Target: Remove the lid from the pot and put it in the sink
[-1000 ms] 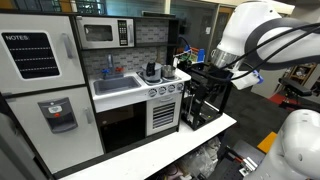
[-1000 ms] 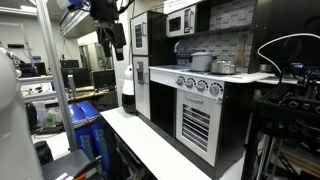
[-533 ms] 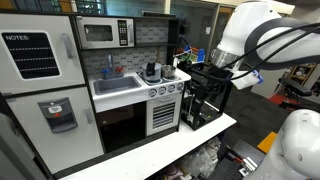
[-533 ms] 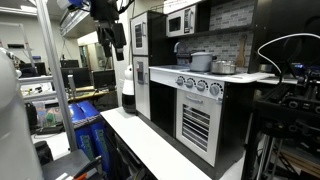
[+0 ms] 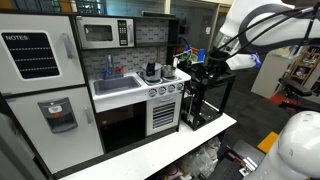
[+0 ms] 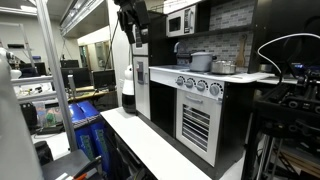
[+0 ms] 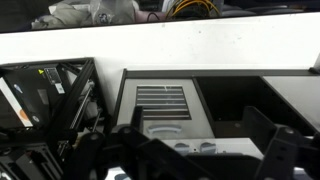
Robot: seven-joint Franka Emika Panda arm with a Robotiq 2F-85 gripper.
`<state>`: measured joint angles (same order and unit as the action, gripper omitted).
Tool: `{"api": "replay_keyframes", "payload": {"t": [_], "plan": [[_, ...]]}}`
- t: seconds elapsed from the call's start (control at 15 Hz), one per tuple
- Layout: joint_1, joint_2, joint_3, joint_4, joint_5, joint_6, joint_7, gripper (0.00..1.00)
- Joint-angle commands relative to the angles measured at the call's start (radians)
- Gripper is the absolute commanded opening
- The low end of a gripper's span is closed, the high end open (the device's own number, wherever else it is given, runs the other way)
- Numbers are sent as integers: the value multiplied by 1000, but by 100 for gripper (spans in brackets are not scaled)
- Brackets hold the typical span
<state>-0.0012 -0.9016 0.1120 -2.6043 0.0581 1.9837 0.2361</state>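
The small grey pot (image 6: 200, 63) stands on the toy kitchen's stove top with its lid (image 6: 200, 54) on it. In an exterior view the pot (image 5: 151, 72) is a dark shape just right of the pale sink (image 5: 118, 86). My gripper (image 5: 203, 70) hangs in the air off the stove end of the kitchen, apart from the pot; it also shows high up in an exterior view (image 6: 131, 22). In the wrist view its dark fingers (image 7: 205, 150) are spread wide and empty above the oven front. Pot, lid and sink are out of the wrist view.
The white toy kitchen has a microwave (image 5: 105, 33) above the counter, a fridge door (image 5: 40, 90) beside the sink, and a vented oven front (image 7: 162, 101) with knobs. A second small pan (image 6: 226, 67) sits by the pot. A black rack (image 5: 205, 100) stands next to the kitchen.
The arm has swung towards the toy kitchen, carrying the gripper closer to the stove end. The pot and lid have not moved.
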Motion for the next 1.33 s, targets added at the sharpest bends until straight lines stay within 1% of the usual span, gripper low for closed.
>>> {"api": "replay_keyframes", "payload": {"t": [0.0,0.33,0.67,0.8,0.93,1.13,1.27], "plan": [[-60,150,4,120,-51,80,12,100],[-127,320,46,254,-149,227,123,100],[-157,490,76,379,-261,356,244,100],[-158,556,82,430,-297,375,287,100],[-145,622,72,489,-312,371,312,100],[-111,708,46,568,-280,374,299,100],[-92,743,37,602,-269,364,290,100]]}}
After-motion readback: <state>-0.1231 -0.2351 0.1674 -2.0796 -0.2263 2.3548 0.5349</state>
